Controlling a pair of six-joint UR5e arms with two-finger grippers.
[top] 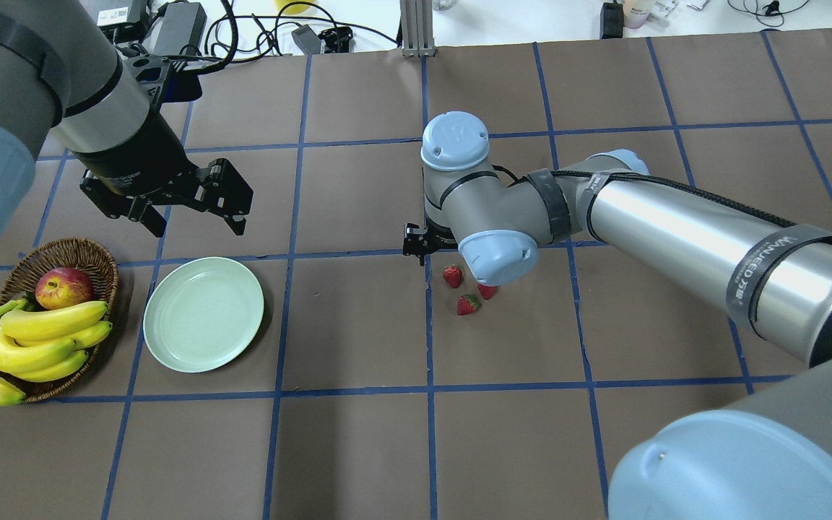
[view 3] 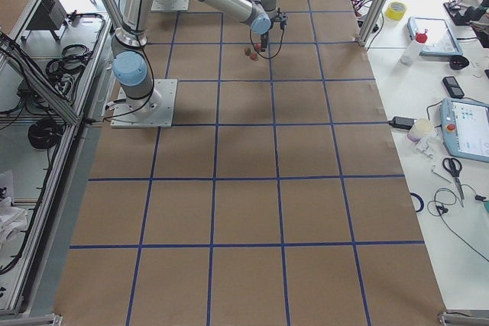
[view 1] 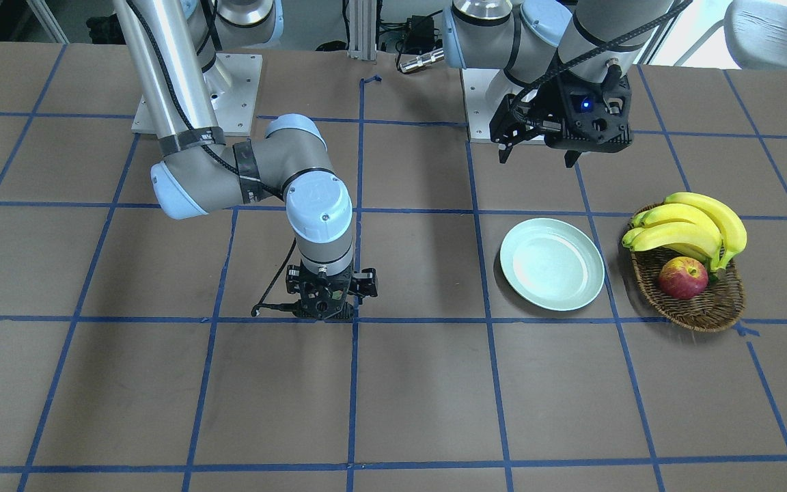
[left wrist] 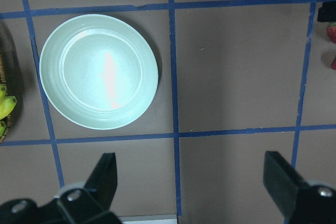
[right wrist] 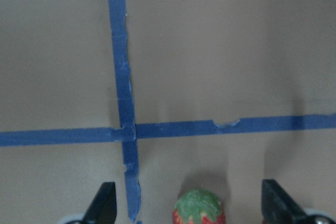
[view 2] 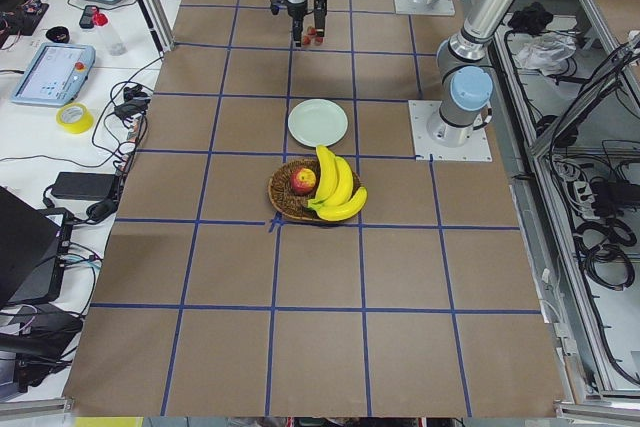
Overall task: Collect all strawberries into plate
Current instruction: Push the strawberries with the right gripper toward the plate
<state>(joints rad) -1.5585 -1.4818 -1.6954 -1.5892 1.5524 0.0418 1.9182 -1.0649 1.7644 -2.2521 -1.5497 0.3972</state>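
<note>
Centred inside the wide-spread right claw (right wrist: 188, 195), low over the desk (right wrist: 236, 51): one strawberry (right wrist: 199, 212). Left claw (left wrist: 190, 165), equally wide, far off left above the plate (left wrist: 98, 72).

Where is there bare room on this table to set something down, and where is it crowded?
Bare: the table squares between the plate and the strawberries, and the rows on the operators' side. The plate itself is empty. Crowded: the basket, full of bananas and an apple, and the strawberries' spot, where the right gripper hangs low by them.
</note>
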